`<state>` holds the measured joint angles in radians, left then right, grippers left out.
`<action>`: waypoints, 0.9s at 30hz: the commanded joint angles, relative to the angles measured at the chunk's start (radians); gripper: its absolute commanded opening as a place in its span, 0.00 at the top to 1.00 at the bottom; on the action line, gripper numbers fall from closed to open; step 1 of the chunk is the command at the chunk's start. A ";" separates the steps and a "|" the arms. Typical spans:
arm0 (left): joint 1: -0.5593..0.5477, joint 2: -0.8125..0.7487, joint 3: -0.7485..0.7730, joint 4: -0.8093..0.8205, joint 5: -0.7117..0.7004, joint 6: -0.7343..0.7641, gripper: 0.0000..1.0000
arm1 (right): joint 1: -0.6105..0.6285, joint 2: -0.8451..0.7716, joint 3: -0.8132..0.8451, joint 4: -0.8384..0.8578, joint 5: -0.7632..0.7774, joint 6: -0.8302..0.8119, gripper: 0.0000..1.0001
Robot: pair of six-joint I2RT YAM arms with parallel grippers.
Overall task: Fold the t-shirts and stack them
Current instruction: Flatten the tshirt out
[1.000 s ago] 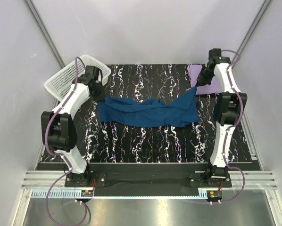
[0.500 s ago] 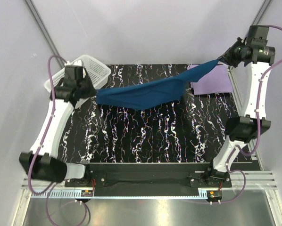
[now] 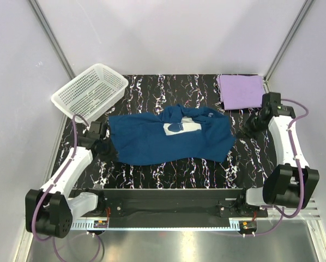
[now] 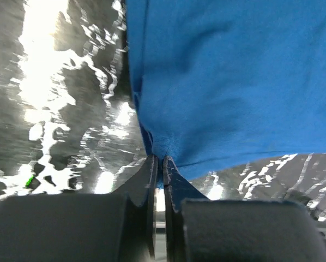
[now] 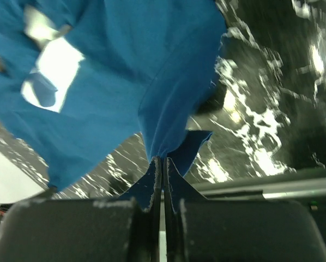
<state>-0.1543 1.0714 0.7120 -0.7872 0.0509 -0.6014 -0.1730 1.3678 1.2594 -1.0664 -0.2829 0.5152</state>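
The dark teal-blue t-shirt (image 3: 152, 143) lies spread across the middle of the table, its white graphic (image 3: 182, 127) facing up and some folds near the collar. My left gripper (image 3: 105, 150) is low at the shirt's left edge, shut on a pinch of the blue cloth (image 4: 234, 82); the left gripper (image 4: 158, 161) grips the hem. My right gripper (image 3: 242, 131) is at the shirt's right edge, and the right gripper (image 5: 162, 159) is shut on a corner of the same shirt (image 5: 125, 82). The pale lavender t-shirt (image 3: 240, 90) lies folded flat at the back right corner.
A white perforated basket (image 3: 89, 90) stands tilted at the back left corner. The black marbled table (image 3: 168, 180) shows bare along the front of the shirt. Grey walls and frame posts close in both sides.
The blue shirt hung stretched in the air between both raised grippers; both arms have come down and toward the near side, laying it spread on the table, graphic up.
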 commanded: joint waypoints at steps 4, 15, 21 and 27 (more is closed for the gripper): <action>-0.007 0.056 -0.112 0.120 0.113 -0.236 0.91 | 0.003 -0.072 -0.064 0.036 -0.018 -0.040 1.00; -0.007 -0.063 -0.143 0.052 0.041 -0.328 0.44 | 0.003 -0.068 -0.086 0.065 -0.016 -0.066 1.00; -0.008 -0.010 -0.198 0.101 0.078 -0.348 0.46 | 0.004 -0.055 -0.104 0.088 -0.032 -0.070 1.00; -0.007 0.033 -0.213 0.149 0.067 -0.353 0.57 | 0.003 -0.038 -0.084 0.088 -0.039 -0.083 1.00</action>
<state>-0.1593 1.1034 0.4973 -0.6865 0.1242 -0.9405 -0.1726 1.3247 1.1564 -1.0065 -0.3008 0.4549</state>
